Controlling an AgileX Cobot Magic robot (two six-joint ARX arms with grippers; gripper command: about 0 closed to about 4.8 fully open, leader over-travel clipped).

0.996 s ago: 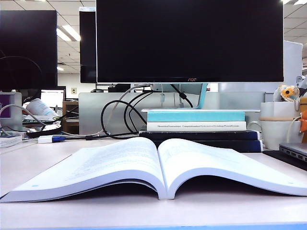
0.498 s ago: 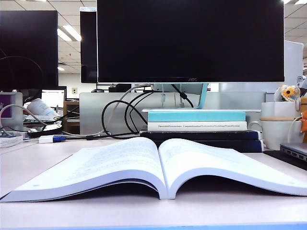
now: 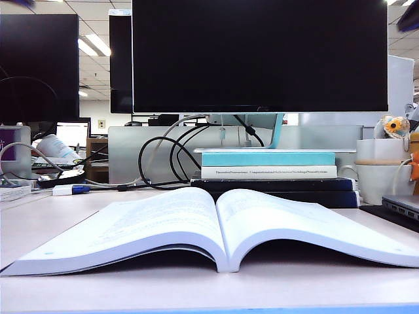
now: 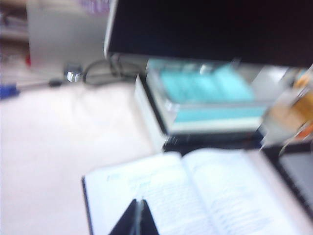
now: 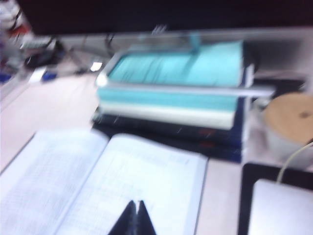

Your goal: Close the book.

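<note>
The book (image 3: pixel 216 222) lies open and flat on the table, white text pages up, lower edge toward the camera in the exterior view. My left gripper (image 4: pixel 139 201) is shut and empty, hanging above the book's (image 4: pixel 195 196) left page near its outer edge. My right gripper (image 5: pixel 136 202) is also shut and empty, above the right page of the book (image 5: pixel 122 181). Both wrist views are blurred. In the exterior view only dark smears show at the top left corner (image 3: pixel 16 2) and the top right corner (image 3: pixel 409 18), high above the book.
Behind the book stands a stack with a teal-and-white book (image 3: pixel 268 163) on black books (image 3: pixel 275 190), under a large monitor (image 3: pixel 258 55). A white mug (image 3: pixel 383 173) and a laptop edge (image 3: pixel 399 208) sit at the right. Cables (image 3: pixel 163 160) lie at the back left.
Dark smears have come into the exterior view's top left and top right corners. The book has not moved.
</note>
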